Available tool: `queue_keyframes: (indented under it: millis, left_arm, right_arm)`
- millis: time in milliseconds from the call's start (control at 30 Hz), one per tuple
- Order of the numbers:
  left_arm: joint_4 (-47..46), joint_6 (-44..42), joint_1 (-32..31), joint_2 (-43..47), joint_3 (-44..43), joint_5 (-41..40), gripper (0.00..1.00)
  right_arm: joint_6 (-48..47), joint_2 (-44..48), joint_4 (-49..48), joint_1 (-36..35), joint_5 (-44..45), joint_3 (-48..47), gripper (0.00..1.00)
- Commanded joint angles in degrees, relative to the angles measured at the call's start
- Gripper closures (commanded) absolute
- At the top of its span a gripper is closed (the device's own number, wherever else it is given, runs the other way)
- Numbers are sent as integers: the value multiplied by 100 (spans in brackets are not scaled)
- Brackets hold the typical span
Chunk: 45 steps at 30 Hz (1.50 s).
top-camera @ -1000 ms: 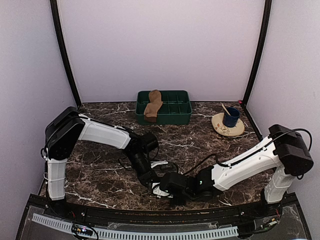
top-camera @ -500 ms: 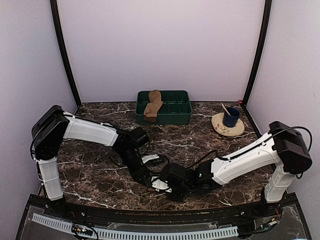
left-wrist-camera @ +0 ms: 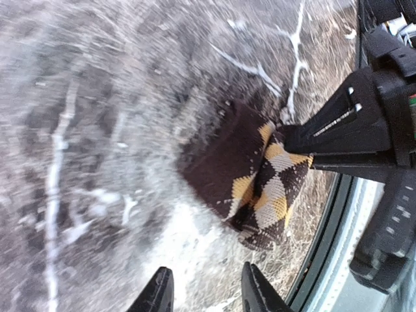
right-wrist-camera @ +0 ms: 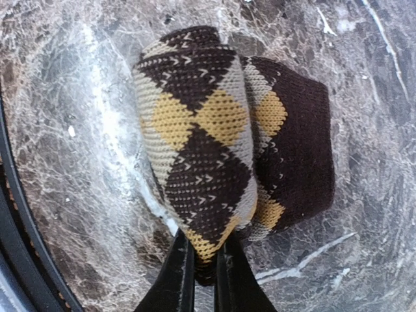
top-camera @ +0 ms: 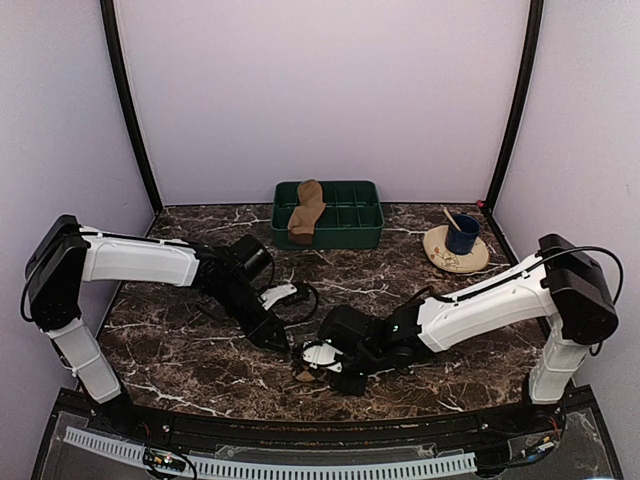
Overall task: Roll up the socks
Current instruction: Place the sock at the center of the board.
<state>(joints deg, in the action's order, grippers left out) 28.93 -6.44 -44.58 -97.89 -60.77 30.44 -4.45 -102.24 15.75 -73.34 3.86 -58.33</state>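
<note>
At the near edge of the counter (top-camera: 400,290), about midway along it, your right pincer (right-wrist-camera: 203,259) is almost closed, its two fingers nipping the lower edge of the argyle sock (right-wrist-camera: 221,130). That sock lies on the counter doubled into a loose roll, with a patterned layer lapped over the plain dark part. Just beside it, toward the left edge, your left pincer (left-wrist-camera: 205,291) is open and has nothing between its fingers. It is not touching the fabric.

You look to be midway through rolling this first sock: the bundle is formed but slack and nothing secures it. For the next move you will likely need the left pincer to pin or tuck the free end while the right one holds the roll. Come in low and take fabric only, or the roll may spring open.

At the far edge, the tan sock (top-camera: 307,212) is draped over the left side of the tray (top-camera: 365,235), well apart from both arms. It has yet to be fetched and rolled.
</note>
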Motion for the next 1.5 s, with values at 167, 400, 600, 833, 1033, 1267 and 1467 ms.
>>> queue_keyframes:
  millis: [167,400,600,833,1033,1267,1467]
  left_arm:
    - [-668,617,2,1115,608,-876,61]
    - [-902,802,-56,1642,1009,-1045,62]
    - [-933,621,-654,1818,1104,-1457,61]
    - [-828,282,-1246,1633,977,-1994,60]
    - [-821,-48,-1559,1537,875,-2256,56]
    - [-743,-348,-1978,1090,645,-2623,55]
    - [-805,-674,-2299,905,577,-3079,53]
  right_arm:
    - [296,-367,724,474,-1584,-389,100]
    - [378,-526,1025,831,-2426,-617,100]
    - [383,-790,1356,1021,-2966,-1008,100]
    - [331,-1103,1710,1190,-3327,-1365,100]
    - [327,-1266,1908,1375,-3682,-1588,100]
    - [244,-1477,2205,1466,-3965,-1885,100]
    - [202,-1586,2328,1563,-4216,-1974,100]
